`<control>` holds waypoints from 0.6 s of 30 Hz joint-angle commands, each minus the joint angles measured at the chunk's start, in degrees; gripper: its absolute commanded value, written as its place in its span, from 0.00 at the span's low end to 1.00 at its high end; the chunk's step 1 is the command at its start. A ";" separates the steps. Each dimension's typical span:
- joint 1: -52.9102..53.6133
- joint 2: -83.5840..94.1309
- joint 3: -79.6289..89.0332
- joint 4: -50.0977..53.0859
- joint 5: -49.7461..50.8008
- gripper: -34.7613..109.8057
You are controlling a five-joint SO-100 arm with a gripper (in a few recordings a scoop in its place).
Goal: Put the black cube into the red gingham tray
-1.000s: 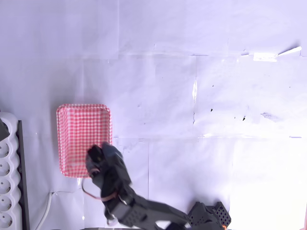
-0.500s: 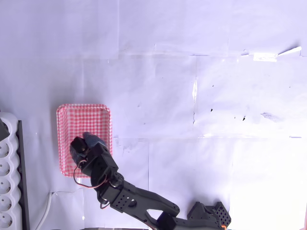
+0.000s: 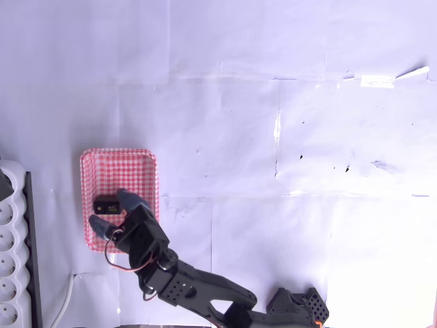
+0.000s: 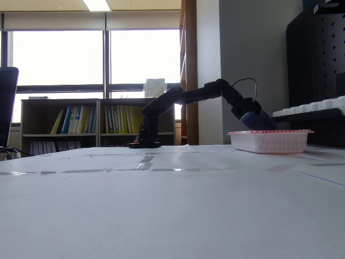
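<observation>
The red gingham tray lies at the left of the overhead view, and its pale side wall stands at the right of the fixed view. Inside it, near its lower half, rests the black cube, with a faint light mark on top. My gripper hangs over the tray's lower part, open, its two blue-tipped fingers spread on either side of the cube without clasping it. In the fixed view the gripper dips behind the tray rim, and the cube is hidden.
A white power strip with a dark bar beside it runs along the left edge, its cable curling below the tray. The arm's base sits at the bottom. White paper sheets cover the table.
My gripper swung left over the tray and opened. The black cube left the fingers and now lies on the tray floor.
</observation>
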 commanded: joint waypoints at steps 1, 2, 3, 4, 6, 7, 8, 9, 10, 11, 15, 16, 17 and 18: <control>4.04 -28.13 -2.46 0.44 -2.55 0.43; 5.45 -33.66 -6.15 -1.14 -2.46 0.41; 7.12 -39.46 -11.07 -3.25 -2.46 0.38; 8.88 -46.14 -17.58 -5.71 -2.46 0.35; 13.01 -60.29 -33.49 -10.90 -2.37 0.29; 15.29 -67.15 -41.22 -12.92 -2.29 0.24; 17.93 -74.44 -49.48 -14.68 -2.29 0.24; 20.65 -81.47 -57.66 -16.17 -2.20 0.24; 23.38 -88.42 -66.01 -17.49 -2.11 0.24; 26.19 -94.92 -73.83 -17.84 -2.11 0.24; 36.91 -116.98 -106.17 -18.37 4.04 0.24; 39.38 -120.76 -113.03 -18.37 5.89 0.24; 41.48 -123.66 -119.18 -18.11 8.09 0.24; 43.86 -125.77 -125.07 -18.37 10.37 0.24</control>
